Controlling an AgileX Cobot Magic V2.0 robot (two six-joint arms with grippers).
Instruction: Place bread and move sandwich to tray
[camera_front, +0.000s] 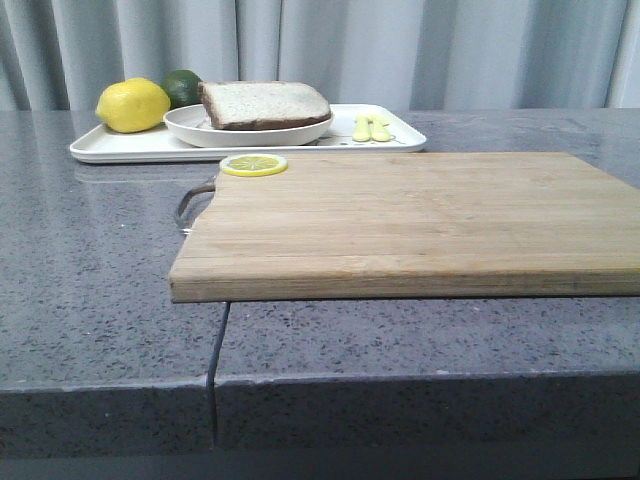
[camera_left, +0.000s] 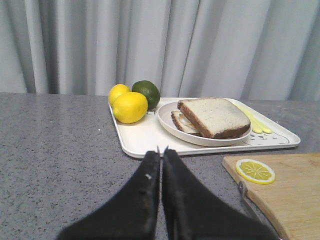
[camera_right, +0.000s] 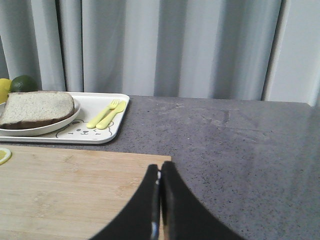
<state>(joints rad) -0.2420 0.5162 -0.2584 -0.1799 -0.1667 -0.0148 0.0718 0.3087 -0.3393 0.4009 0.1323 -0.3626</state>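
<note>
The sandwich (camera_front: 265, 105) lies on a round white plate (camera_front: 200, 128) that stands on the white tray (camera_front: 120, 148) at the back left. Its top is the thick brown-crusted bread slice (camera_left: 215, 116). A lower slice (camera_left: 181, 123) and a pale layer peek out beneath; no yolk shows. The sandwich also shows in the right wrist view (camera_right: 35, 107). My left gripper (camera_left: 161, 150) is shut and empty over the grey table, short of the tray (camera_left: 145, 137). My right gripper (camera_right: 160, 167) is shut and empty well short of the wooden board's far right corner. Neither gripper shows in the front view.
A wooden board (camera_front: 420, 220) with a metal handle (camera_front: 188, 205) fills the middle; a lemon slice (camera_front: 254, 165) lies on its back left corner. On the tray are two lemons (camera_front: 133, 105), a lime (camera_front: 183, 86) and yellow cutlery (camera_front: 372, 128). A curtain hangs behind.
</note>
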